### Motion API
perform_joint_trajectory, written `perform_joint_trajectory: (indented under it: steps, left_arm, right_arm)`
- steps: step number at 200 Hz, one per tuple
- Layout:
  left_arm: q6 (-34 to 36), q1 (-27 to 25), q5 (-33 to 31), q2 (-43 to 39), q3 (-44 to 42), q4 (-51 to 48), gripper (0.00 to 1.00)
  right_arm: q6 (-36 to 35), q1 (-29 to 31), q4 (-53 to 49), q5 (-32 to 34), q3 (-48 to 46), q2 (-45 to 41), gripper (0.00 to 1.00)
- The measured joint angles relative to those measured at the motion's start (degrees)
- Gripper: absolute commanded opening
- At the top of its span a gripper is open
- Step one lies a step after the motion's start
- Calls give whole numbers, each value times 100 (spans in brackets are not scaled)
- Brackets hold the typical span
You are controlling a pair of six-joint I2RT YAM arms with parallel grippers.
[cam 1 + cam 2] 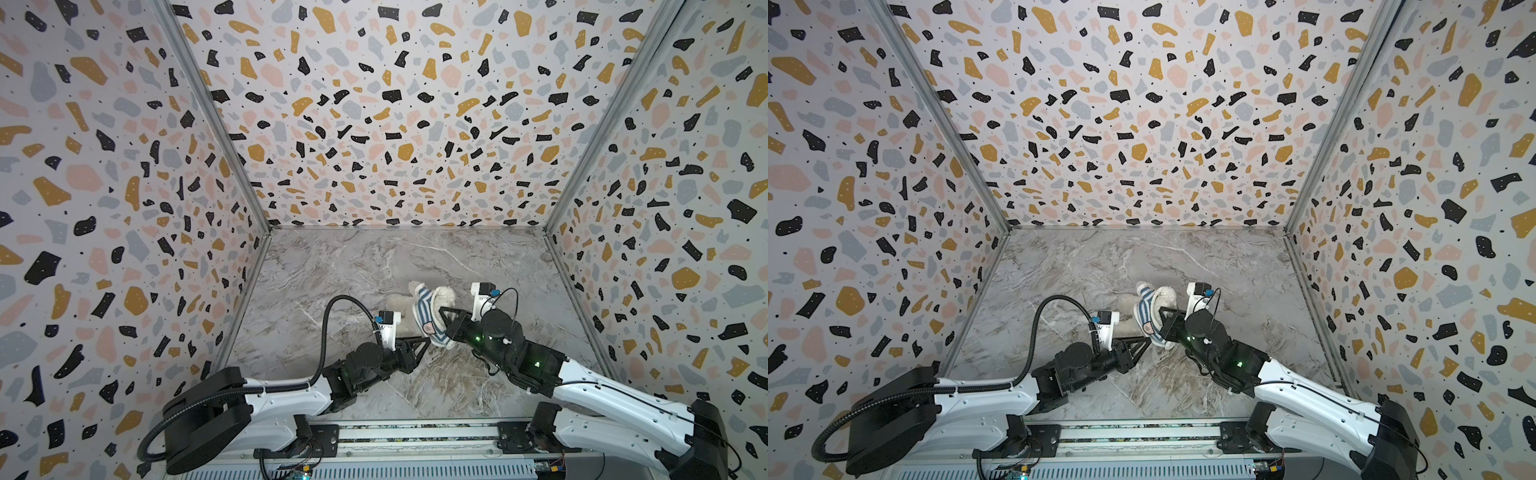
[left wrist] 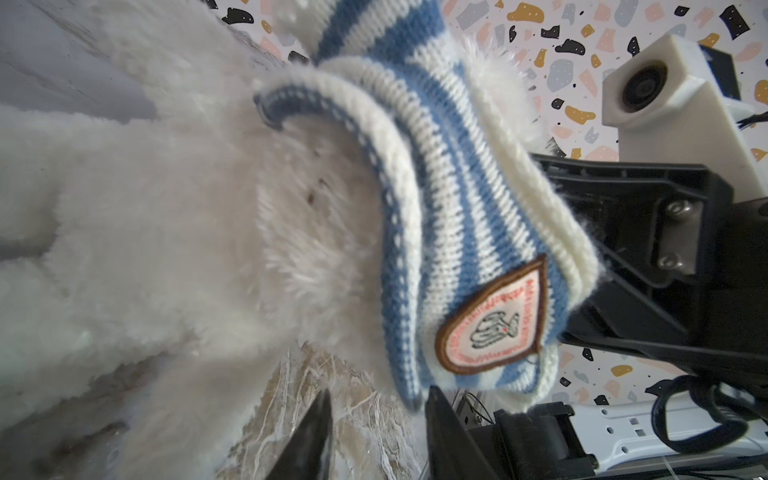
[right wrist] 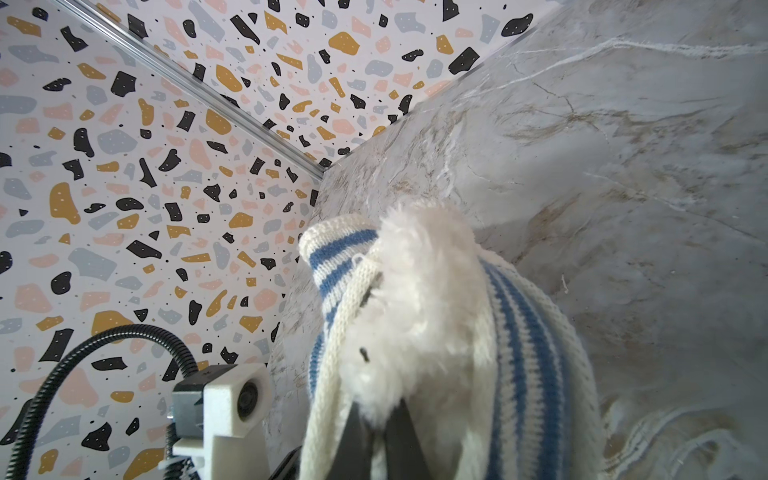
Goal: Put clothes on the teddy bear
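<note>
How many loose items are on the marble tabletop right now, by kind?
Fluffy cream-white plush teddy bear: 1
Blue-and-white striped knitted shirt with a badge, partly pulled over the bear: 1
Total: 2

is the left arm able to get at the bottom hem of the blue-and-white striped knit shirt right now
Probably yes. The left tool is open just short of the blue-and-white striped knit shirt hem, and only bare marble table shows between its tips.
</note>
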Motion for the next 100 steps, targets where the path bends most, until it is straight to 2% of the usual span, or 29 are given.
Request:
perform_joint_trajectory:
  steps: [58, 100]
  left_arm:
    - [-46, -114, 59, 402, 214, 352, 30]
    - [-103, -164, 118, 542, 306, 455, 8]
  right_arm:
    - [61, 0, -116, 105, 0, -2, 0]
    - [63, 0, -144, 133, 0, -2, 0]
